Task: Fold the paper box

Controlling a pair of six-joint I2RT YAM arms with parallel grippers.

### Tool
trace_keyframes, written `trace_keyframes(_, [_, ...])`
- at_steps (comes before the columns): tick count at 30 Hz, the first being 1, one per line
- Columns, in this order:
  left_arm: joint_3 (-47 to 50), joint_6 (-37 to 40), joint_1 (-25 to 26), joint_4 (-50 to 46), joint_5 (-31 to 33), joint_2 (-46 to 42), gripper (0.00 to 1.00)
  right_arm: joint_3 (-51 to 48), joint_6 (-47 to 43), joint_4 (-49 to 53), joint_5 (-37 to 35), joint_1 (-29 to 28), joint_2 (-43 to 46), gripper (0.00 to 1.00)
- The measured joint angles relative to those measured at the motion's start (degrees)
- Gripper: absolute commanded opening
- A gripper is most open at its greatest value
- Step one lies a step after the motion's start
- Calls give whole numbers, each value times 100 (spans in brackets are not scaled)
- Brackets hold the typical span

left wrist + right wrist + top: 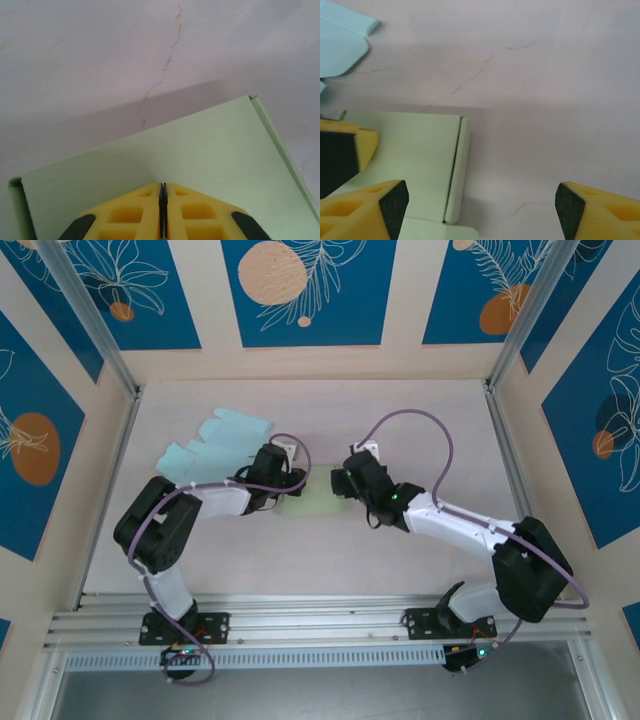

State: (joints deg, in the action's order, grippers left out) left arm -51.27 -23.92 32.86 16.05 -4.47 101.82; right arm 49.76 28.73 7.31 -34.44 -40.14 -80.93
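The paper box is a flat pale green sheet (312, 504) lying mid-table between my two grippers. In the left wrist view its panel (200, 150) spreads out just ahead of my left gripper (162, 186), whose yellow fingers are shut pad to pad, tips low against the sheet; nothing shows between them. From above, that gripper (287, 480) sits at the sheet's left end. My right gripper (481, 202) is open wide at the sheet's right end (345, 480), one finger (390, 200) over the green panel (415, 150), the other over bare table. A narrow flap (460, 170) lies folded along the panel's right edge.
A light blue flat box blank (215, 445) lies at the back left, its corner seen from the right wrist (340, 45). The pale table (420, 420) is walled on three sides, with an aluminium rail (320, 618) along the near edge.
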Motion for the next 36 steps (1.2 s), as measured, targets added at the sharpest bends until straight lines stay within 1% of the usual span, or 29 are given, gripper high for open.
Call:
trace_keyframes(3, [-2, 9, 0, -103, -4, -90, 33, 177, 22, 92, 741, 424, -365, 79])
trace_keyframes(4, [-2, -4, 0, -199, -13, -162, 39, 212, 22, 116, 946, 501, -461, 79])
trace_keyframes(7, [-7, -17, 0, -481, -48, -474, 52, 310, 22, 184, 1467, 640, -715, 79])
trace_keyframes(8, [-11, -26, 0, -584, -52, -610, 54, 354, 22, 201, 1641, 678, -796, 79])
trace_keyframes(10, [-44, -28, 0, -754, -68, -868, 56, 426, 24, 203, 1908, 748, -916, 79])
trace_keyframes(15, [-131, 4, 0, -1062, 26, -1394, 56, 533, 26, 151, 2411, 885, -1130, 79])
trace_keyframes(17, [-151, 15, -2, -1252, 201, -1484, 56, 566, 28, 127, 2503, 914, -1231, 79])
trace_keyframes(21, [-177, 24, -11, -1825, 763, -1486, 56, 579, 33, 105, 2667, 949, -1427, 79])
trace_keyframes(24, [-170, 17, -26, -2129, 973, -1399, 55, 579, 42, 83, 2745, 953, -1587, 77])
trace_keyframes(29, [-15, -101, -103, -2216, 992, -1158, 45, 579, 55, 42, 2868, 955, -1781, 76])
trace_keyframes(32, [151, -203, -188, -2144, 841, -994, 41, 579, 92, -50, 2951, 977, -1851, 76])
trace_keyframes(34, [243, -323, -249, -1965, 634, -883, 37, 575, 131, -85, 3003, 999, -1891, 76])
trace_keyframes(36, [262, -396, -299, -1775, 505, -855, 31, 573, 153, -118, 3053, 1023, -1912, 76])
